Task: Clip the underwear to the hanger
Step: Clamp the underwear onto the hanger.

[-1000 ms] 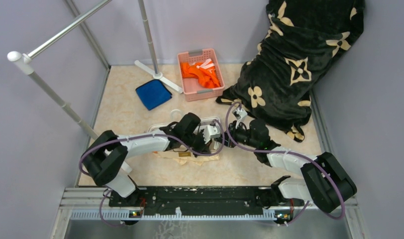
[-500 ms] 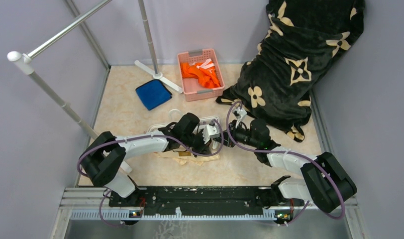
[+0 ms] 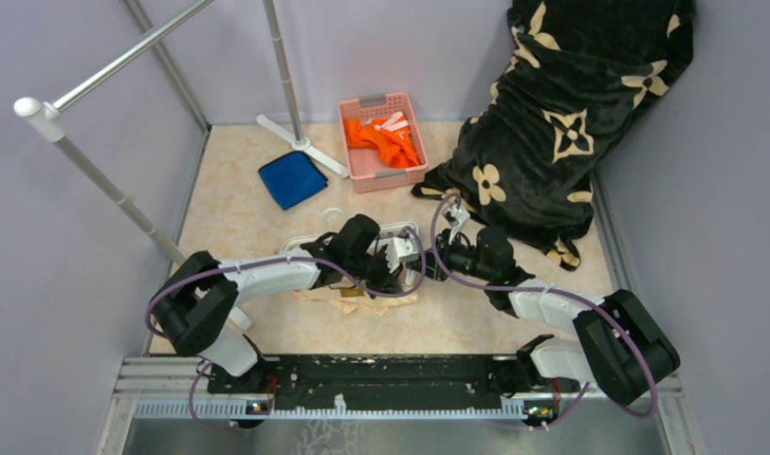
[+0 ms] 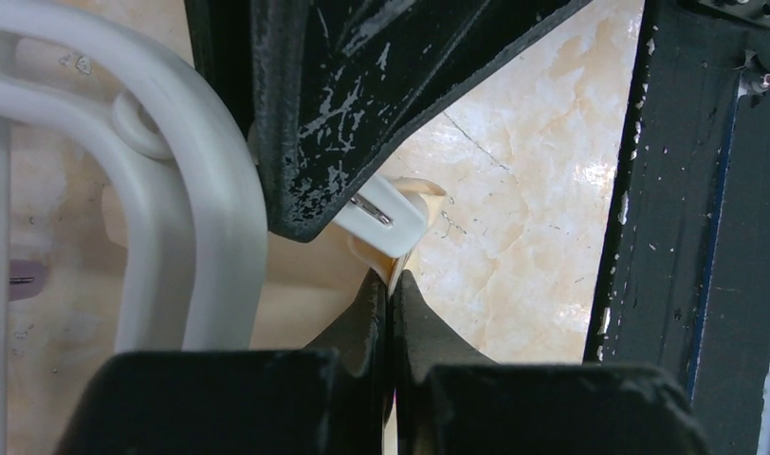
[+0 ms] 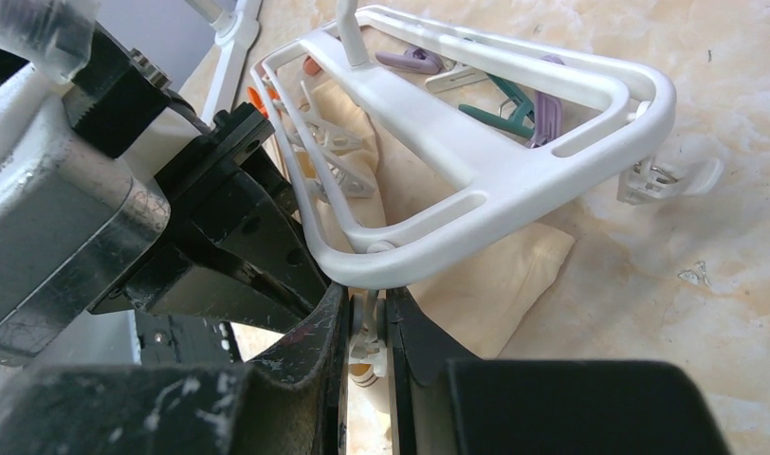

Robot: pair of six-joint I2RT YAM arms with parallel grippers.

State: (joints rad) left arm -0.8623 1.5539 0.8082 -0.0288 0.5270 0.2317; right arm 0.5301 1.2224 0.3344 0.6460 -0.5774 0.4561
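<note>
Marble tabletop: left gripper pinches the underwear edge, right gripper squeezes a hanger clip.

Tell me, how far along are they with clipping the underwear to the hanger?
Done: the hanger lies over the underwear. In hand: the right gripper squeezes a clip at the frame's edge; the left gripper pinches a fabric edge right beside it. To do: no clip can be seen biting the fabric yet.
</note>
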